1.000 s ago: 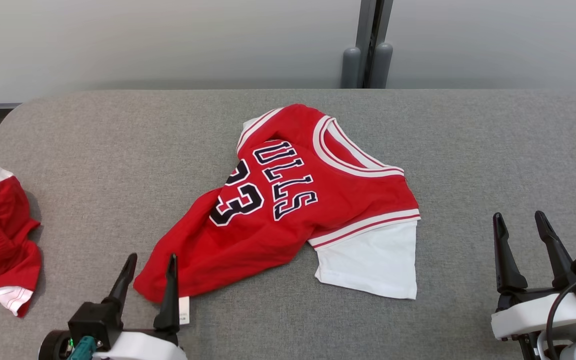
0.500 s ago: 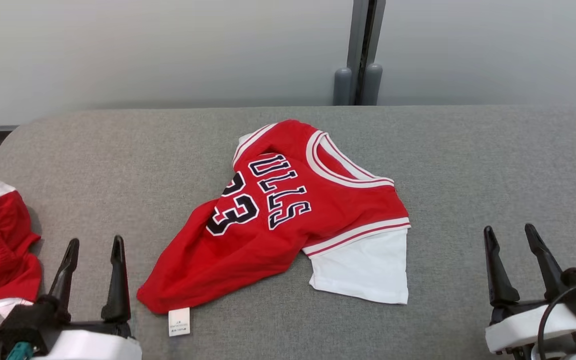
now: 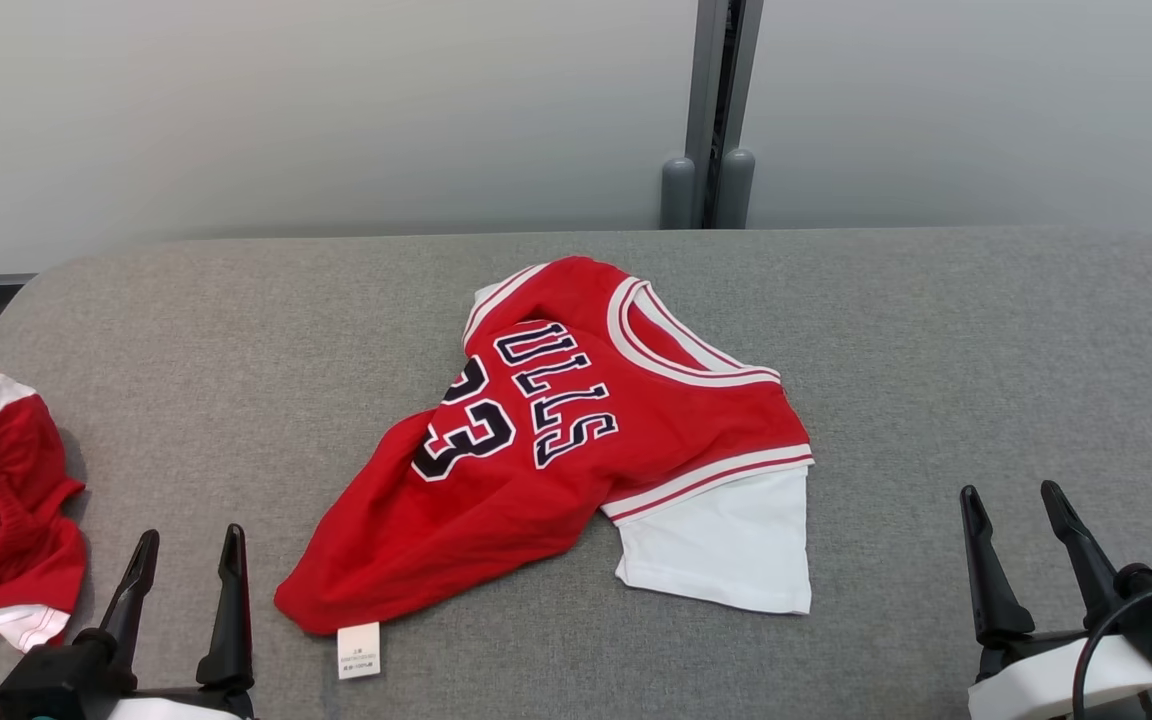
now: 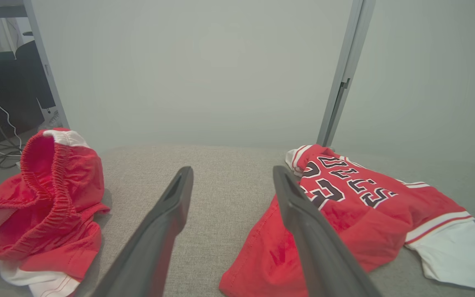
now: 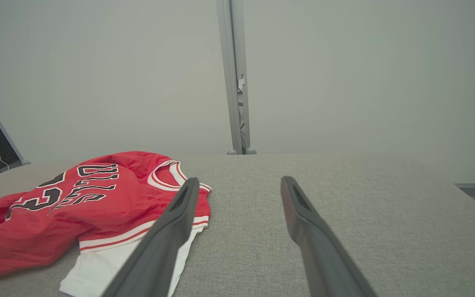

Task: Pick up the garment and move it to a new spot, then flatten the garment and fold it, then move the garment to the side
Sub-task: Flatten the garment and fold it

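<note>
The jersey T-shirt (image 3: 556,450) lies rumpled on the grey table (image 3: 936,320); our left gripper (image 3: 190,538) and right gripper (image 3: 1009,493), both spread and empty, flank its near side, poised, we judge, to flatten it.

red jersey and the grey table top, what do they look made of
Red jersey: probably soft knit cloth, matte, since it lies limp and creased. Grey table top: seemingly covered in coarse woven fabric, matte, with a flecked weave visible.
</note>
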Controlling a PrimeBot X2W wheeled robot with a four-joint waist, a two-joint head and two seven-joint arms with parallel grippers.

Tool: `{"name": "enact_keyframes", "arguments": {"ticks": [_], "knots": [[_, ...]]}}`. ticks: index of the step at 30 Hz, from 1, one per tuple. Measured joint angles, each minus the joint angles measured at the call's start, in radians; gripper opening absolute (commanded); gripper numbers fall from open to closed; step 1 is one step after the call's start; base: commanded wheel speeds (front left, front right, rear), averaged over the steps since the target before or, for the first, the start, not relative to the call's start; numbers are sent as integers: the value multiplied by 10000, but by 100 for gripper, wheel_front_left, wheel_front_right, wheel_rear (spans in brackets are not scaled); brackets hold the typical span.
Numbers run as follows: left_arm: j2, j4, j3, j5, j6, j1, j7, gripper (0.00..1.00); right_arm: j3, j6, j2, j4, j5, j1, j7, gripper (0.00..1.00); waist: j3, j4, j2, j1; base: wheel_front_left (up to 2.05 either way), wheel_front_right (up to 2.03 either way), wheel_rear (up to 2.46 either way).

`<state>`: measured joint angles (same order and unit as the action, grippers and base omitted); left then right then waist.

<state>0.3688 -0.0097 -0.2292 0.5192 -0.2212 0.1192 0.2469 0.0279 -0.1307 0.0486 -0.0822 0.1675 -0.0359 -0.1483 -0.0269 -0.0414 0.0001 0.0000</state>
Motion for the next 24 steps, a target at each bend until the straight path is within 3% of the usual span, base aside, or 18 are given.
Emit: {"name": "enact_keyframes", "arguments": {"ticks": [7, 24], "knots": [[0, 176, -77, 226, 138, -194, -222, 100, 13, 0, 0, 88, -2, 21, 4, 100, -202, -244, 0, 0, 0, 0, 0], [-416, 3131, -744, 1277, 1570, -1640, -1264, 100, -102, 0, 90, 462, -196, 531, 291, 100, -1353, -552, 0, 0, 0, 0, 0]]}}
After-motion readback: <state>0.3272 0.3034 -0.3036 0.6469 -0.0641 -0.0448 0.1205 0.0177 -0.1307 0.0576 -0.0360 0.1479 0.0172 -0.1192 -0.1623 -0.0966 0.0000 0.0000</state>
